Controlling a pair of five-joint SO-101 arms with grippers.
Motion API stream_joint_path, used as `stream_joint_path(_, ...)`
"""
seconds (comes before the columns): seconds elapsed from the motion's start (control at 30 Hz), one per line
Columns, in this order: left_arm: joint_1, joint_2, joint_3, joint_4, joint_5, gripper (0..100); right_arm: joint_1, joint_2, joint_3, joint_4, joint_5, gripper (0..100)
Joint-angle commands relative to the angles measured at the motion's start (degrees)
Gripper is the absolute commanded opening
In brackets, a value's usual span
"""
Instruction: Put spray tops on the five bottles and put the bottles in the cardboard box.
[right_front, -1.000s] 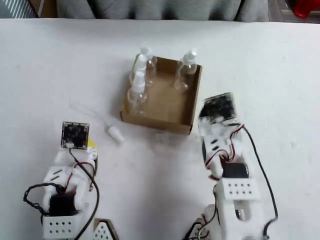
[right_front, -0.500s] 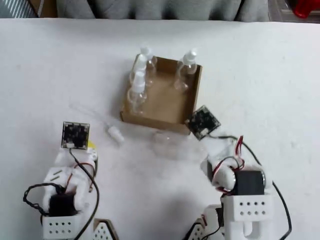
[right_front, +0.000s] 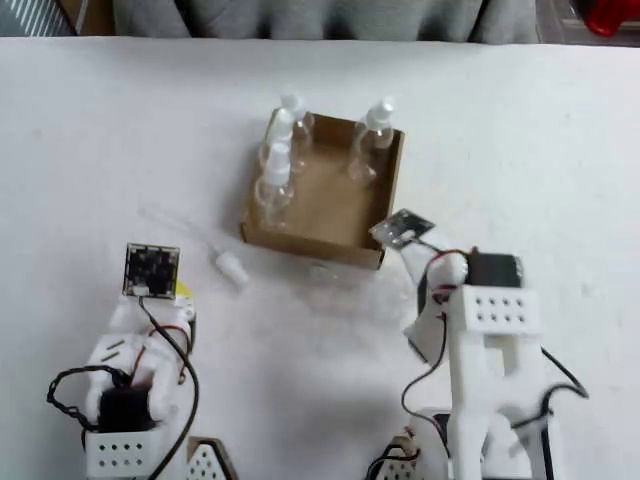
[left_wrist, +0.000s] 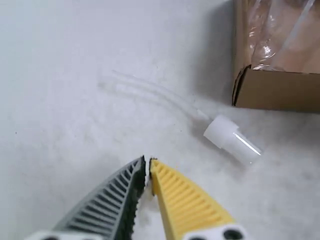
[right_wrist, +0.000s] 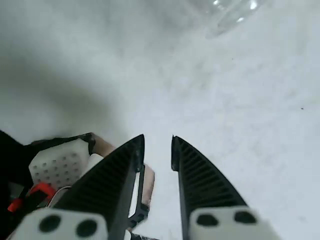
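The cardboard box (right_front: 368, 243) stands mid-table with several clear bottles upright inside, spray tops on, such as one at the far right corner (right_front: 374, 128) and one on the left side (right_front: 274, 178). Another clear bottle (right_front: 340, 286) lies on the table just in front of the box; its edge (right_wrist: 231, 14) shows beyond my right gripper (right_wrist: 157, 146), which hangs slightly open and empty above the table. A loose spray top (right_front: 230, 266) (left_wrist: 231, 141) with its long tube lies left of the box. My left gripper (left_wrist: 147, 164) is shut and empty, short of that spray top.
The right arm (right_front: 480, 320) rears up to the right of the box's front corner. The left arm (right_front: 130, 380) sits low at the front left. The box corner (left_wrist: 275, 90) lies close beyond the spray top. White tabletop spreads all around.
The right arm has pulled back from beside the box, swung left and risen, its wrist now tipped down near the box's front corner. The left arm and spray top are unmoved.
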Motion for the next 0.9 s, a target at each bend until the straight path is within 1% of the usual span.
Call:
stream_joint_path(0.0, -0.4, -0.5, -0.2, 0.2, -0.5, 2, -2.7, 1.5, -2.5, -2.0, -2.6, 5.7)
stream_joint_path(0.1, -0.4, -0.5, -0.2, 0.2, -0.5, 2, -4.2, 1.6, -3.3, -2.2, -3.3, 5.7)
stream_joint_path(0.23, -0.4, -0.5, -0.2, 0.2, -0.5, 2, -6.3, 1.7, -6.1, -0.6, -0.2, 5.7)
stream_joint_path(0.4, -0.1, -0.5, -0.2, -0.1, -0.5, 2, -9.9, 1.8, -10.5, 2.2, 0.7, 6.1)
stream_joint_path(0.47, -0.1, -0.5, -0.2, -0.2, -0.5, 2, -11.6, 1.8, -12.0, 3.8, 0.7, 9.8)
stream_joint_path(0.57, -0.4, -0.5, -0.2, 0.1, -0.5, 2, -14.7, 1.4, -13.3, 5.1, 0.7, 18.3)
stream_joint_path(0.63, -0.4, -0.5, -0.2, 0.1, -0.5, 2, -16.0, 1.8, -14.2, 4.6, 0.8, 20.1)
stream_joint_path(0.67, -0.4, -0.5, -0.2, 0.1, -0.5, 2, -16.6, 1.9, -14.3, 3.8, 1.4, 20.1)
stream_joint_path(0.73, -0.3, -0.5, -0.2, 0.1, -0.5, 2, -16.8, 1.9, -14.2, 1.6, 4.9, 20.1)
stream_joint_path(0.87, -0.2, -0.5, -0.2, 0.1, -0.5, 2, -14.6, 2.0, -14.2, -2.2, 12.1, 20.4)
